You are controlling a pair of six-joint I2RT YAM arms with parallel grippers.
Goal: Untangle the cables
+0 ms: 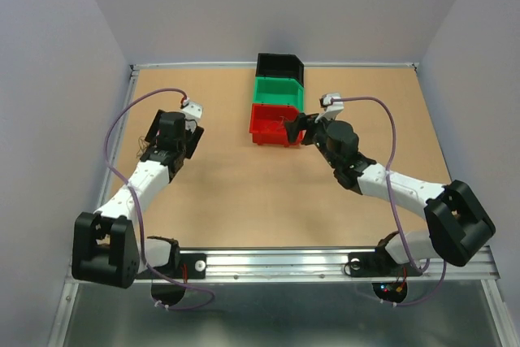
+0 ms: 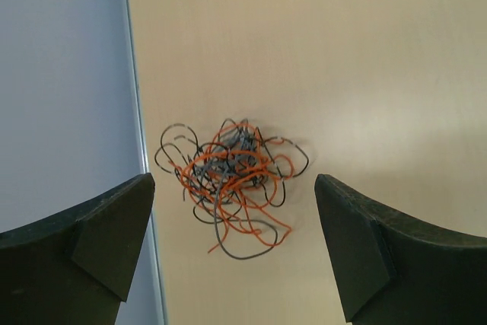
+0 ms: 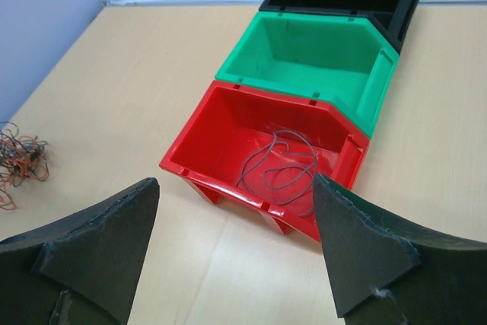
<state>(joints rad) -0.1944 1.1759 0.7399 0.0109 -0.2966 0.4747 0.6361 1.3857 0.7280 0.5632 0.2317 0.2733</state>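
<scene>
Many hair-thin cables [image 2: 228,169], clumped at the surface's [image 2: 365,51] 9 o'clock edge between spread, empty left jaws, looked featherlight, springy and snag-prone, best pinched by the loose 5 o'clock loop; right jaws likewise spread, empty.

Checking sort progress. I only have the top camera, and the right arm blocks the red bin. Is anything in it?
Observer: The right wrist view shows one grey wire lying loose in the red bin.
Operator: Is the right gripper holding anything?
Observer: No, the right gripper is open and empty.
Operator: Where are the other wires?
Observer: The left wrist view shows a clump of orange and dark wires on the table beside its edge rail. It sits between the open fingers of the left gripper, which are clear of it on both sides.
</scene>
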